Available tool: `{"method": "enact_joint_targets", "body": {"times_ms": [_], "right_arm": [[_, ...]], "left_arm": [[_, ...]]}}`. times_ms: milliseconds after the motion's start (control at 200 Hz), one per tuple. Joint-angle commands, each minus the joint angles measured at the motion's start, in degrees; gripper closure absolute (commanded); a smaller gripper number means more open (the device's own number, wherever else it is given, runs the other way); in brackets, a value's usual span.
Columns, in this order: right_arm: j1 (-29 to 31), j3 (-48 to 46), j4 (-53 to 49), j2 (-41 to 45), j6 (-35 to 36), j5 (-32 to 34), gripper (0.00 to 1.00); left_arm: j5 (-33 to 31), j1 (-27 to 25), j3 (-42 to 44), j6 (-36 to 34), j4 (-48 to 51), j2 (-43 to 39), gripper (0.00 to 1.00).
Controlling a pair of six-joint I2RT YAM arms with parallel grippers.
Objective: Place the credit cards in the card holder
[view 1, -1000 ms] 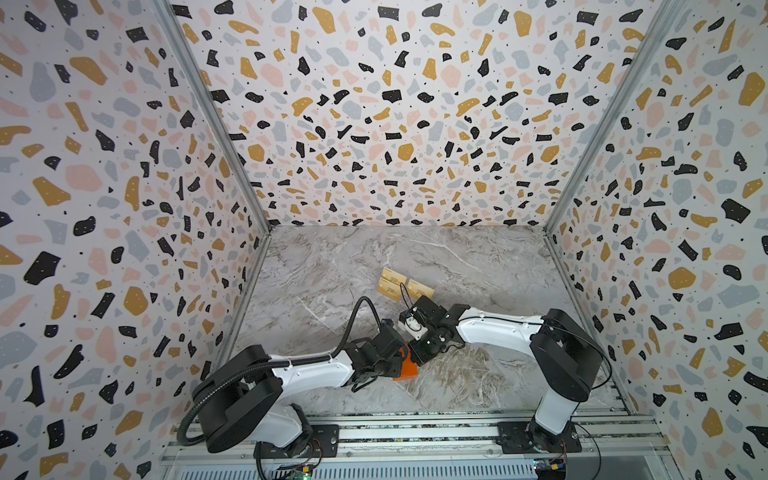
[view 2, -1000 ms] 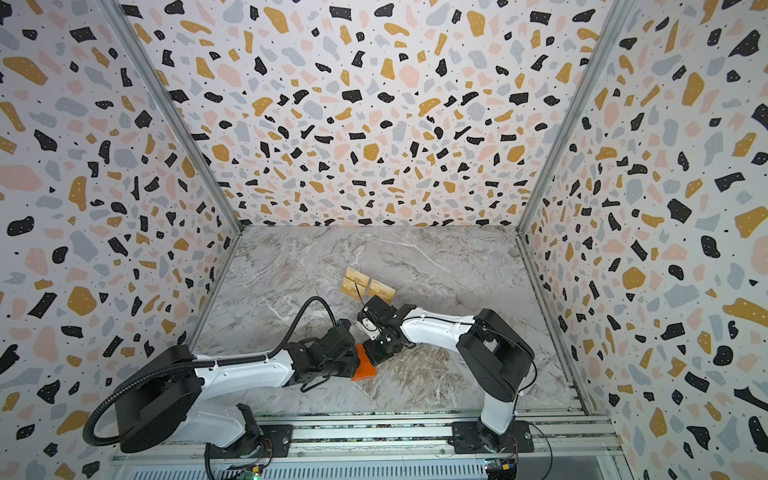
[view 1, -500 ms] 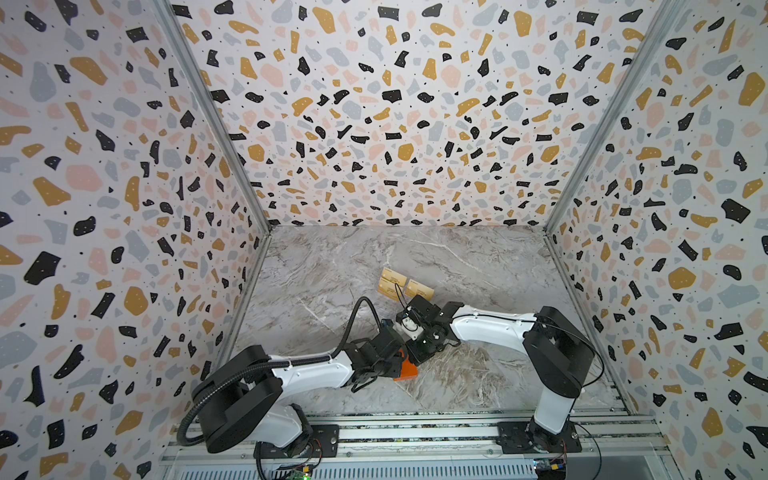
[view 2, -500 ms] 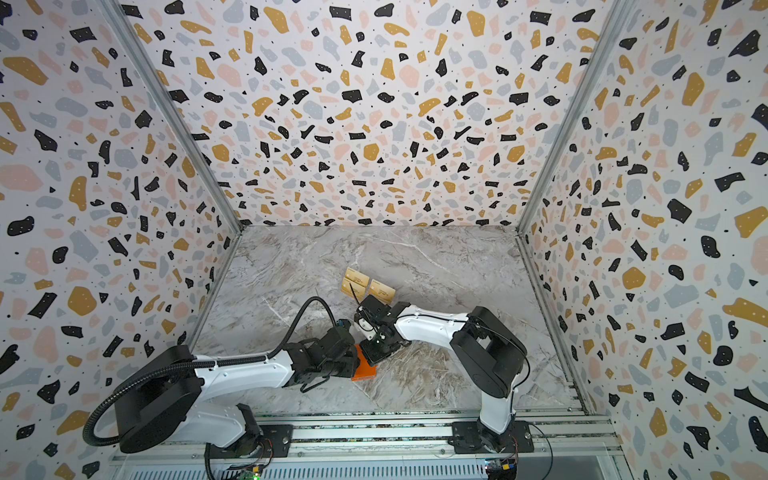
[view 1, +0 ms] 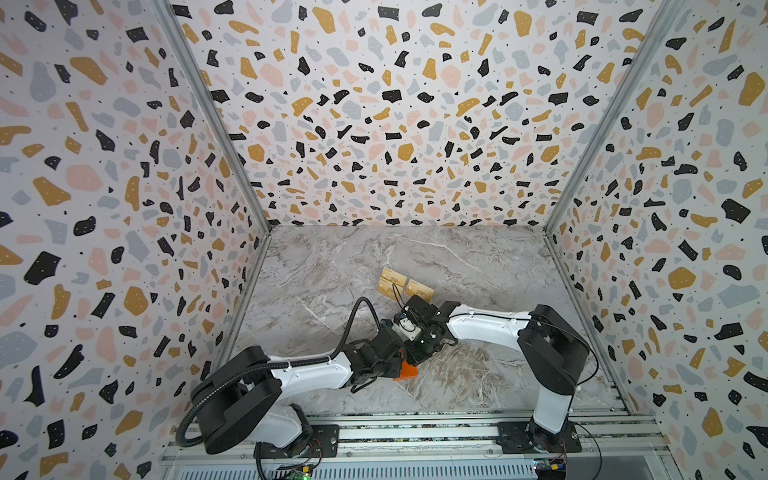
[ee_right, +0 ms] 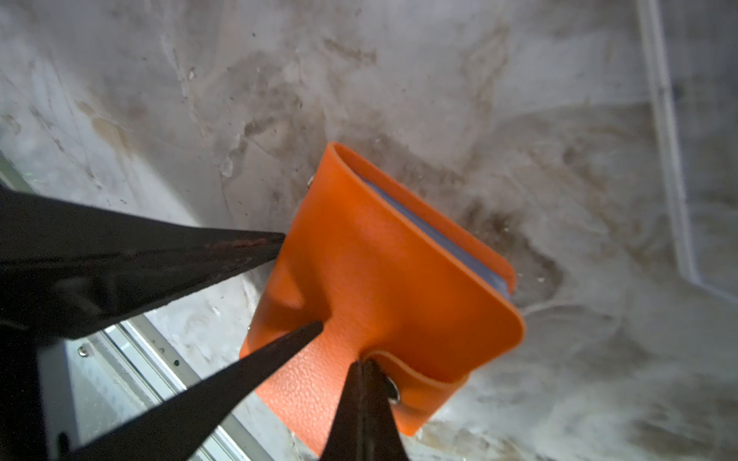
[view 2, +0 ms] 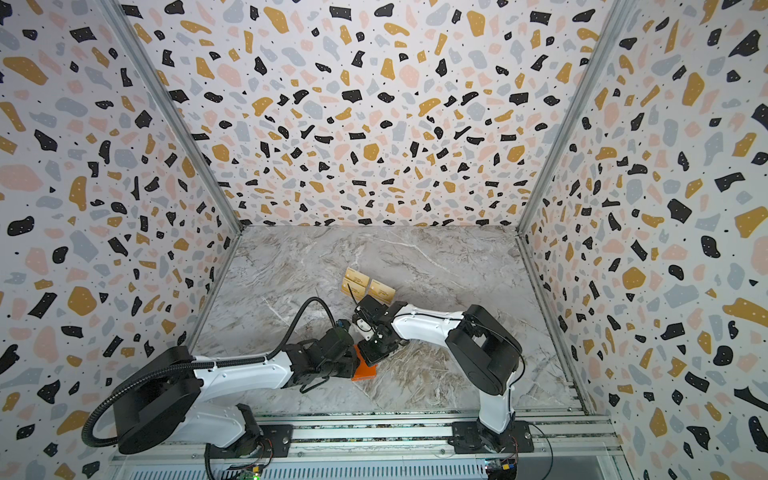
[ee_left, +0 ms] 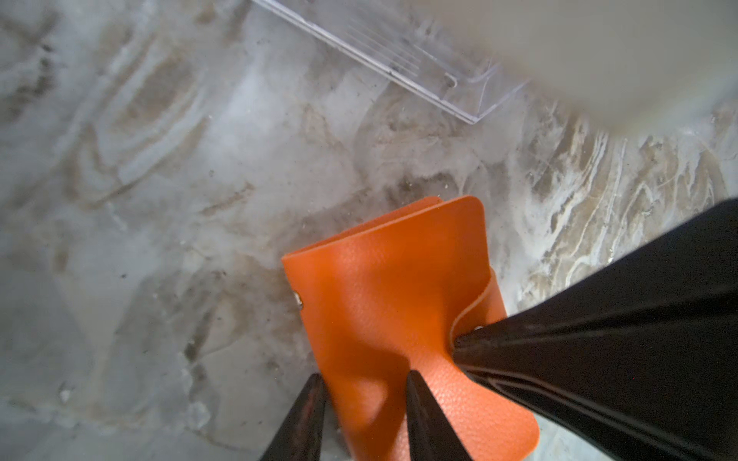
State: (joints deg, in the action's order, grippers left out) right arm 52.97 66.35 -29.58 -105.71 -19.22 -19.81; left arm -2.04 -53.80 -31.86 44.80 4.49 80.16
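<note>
Marble surface (view 1: 478, 270), both tools on the folded holder (ee_left: 391, 287): opening step, by the look.
Left tool (ee_left: 364, 375) steadies the holder with its tips part open, not clamping it. Right tool (ee_right: 361, 371) is closed, tips at the snap strap (ee_right: 423, 383); it likely pinches the strap, but I can't confirm. Gold cards (view 1: 405, 286) sit in a clear stand (ee_left: 419, 68) just beyond the right tool, apart from the holder. Next, probably: pull the strap away from the left tool to pop the snap, left tool held still, then fetch a card.
</note>
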Motion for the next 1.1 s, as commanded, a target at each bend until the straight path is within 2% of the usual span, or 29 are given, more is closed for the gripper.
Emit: {"method": "enact_joint_targets", "body": {"times_ms": [0,310,370,485,741,831,896,976,1051,1081,1096], "right_arm": [[1.6,-3.7,-1.8,-4.8,-0.7,4.1,1.0],[1.5,-3.6,4.3,3.5,-3.8,1.7,1.0],[1.5,-4.2,5.6,5.5,-4.2,2.0,0.94],[1.5,-5.7,8.5,8.9,-4.7,3.8,0.86],[1.3,-9.4,20.6,15.0,-7.4,10.3,0.84],[1.3,-10.1,21.6,17.5,-7.5,14.6,0.79],[1.3,-10.6,21.5,19.7,-7.2,17.6,0.73],[1.2,-12.0,21.6,23.6,-7.2,21.2,0.62],[0.2,-13.4,21.7,27.5,-6.8,23.3,0.51],[-0.2,-13.7,21.4,29.1,-6.4,23.9,0.46],[-0.6,-13.9,21.1,29.7,-6.3,24.3,0.43]], "left_arm": [[1.2,-0.5,1.5,0.0,1.1,1.0,0.64],[0.6,-0.5,-0.1,-1.1,3.0,1.9,0.64],[0.1,-0.5,-0.7,-1.7,3.5,1.9,0.64],[-1.0,-0.4,-1.9,-2.7,4.0,2.1,0.63],[-2.1,1.5,-4.7,-5.0,4.6,1.7,0.58],[-1.5,2.2,-6.7,-6.3,7.0,1.1,0.55],[-3.1,2.2,-8.5,-7.4,10.8,-0.5,0.5],[-5.5,3.1,-10.0,-8.4,14.9,-3.3,0.35],[-6.6,4.4,-11.2,-9.2,18.9,-6.4,0.25],[-7.6,4.7,-12.0,-9.3,20.4,-7.8,0.19],[-8.3,4.8,-12.4,-9.5,21.1,-8.6,0.1]]}}
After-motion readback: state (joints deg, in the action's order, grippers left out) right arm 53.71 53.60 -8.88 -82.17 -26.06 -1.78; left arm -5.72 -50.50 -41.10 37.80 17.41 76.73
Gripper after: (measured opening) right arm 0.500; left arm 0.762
